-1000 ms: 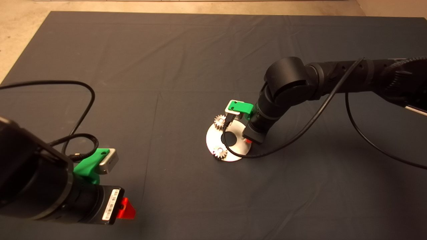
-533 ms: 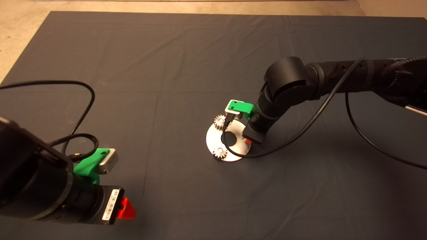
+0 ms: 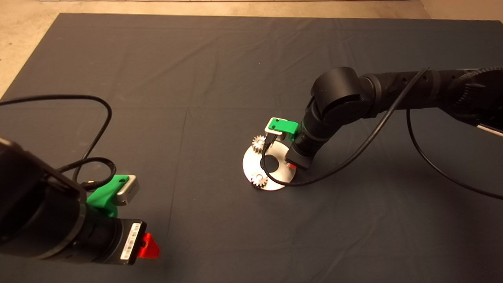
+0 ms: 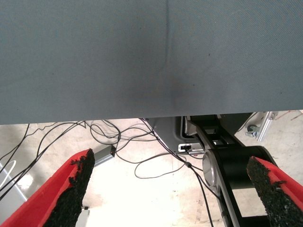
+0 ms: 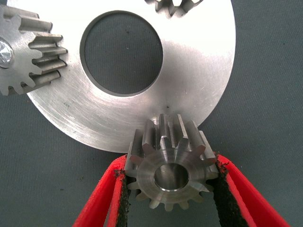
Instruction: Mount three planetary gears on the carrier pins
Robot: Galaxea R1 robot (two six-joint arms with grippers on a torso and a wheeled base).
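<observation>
**benchrat:** So nearest the camera, bottom left of the head view, the left gripper [image 3: 147, 245] is just parked low over the mat [image 3: 220, 70]. Its wrist view has the two red fingers [image 4: 66, 189] spread wide apart with nothing between them, only the mat edge and a mess of floor cables [image 4: 137, 161] past it.

**gearhead_t:** And the right one?

**benchrat:** The right gripper [image 5: 170, 189] comes in from the right side and points down at the near-right rim of the carrier disc [image 3: 277, 167], out in the middle of the bench. The jaws are closed partway, pads pressed on both sides of the third gear [image 5: 170, 170]. From the wrist view that gear is sitting over the disc's rim; can't tell whether it's on a pin or just above one, its bore looks hollow from here.

**gearhead_t:** The other two gears?

**benchrat:** Already on the disc. One gear [image 3: 259, 179] is at the near-left rim with a bright pin tip [image 5: 4, 47] showing in its centre in the right wrist view. The far gear [image 3: 259, 142] is on the rim farther back, just beside the green camera mount [image 3: 281, 126] on the right wrist; only a sliver of it shows in the wrist view. Both overhang the disc edge a bit. The centre hole [image 5: 122, 52] shows mat through it, and a black cable [image 3: 353, 157] loops over that part of the disc
</observation>
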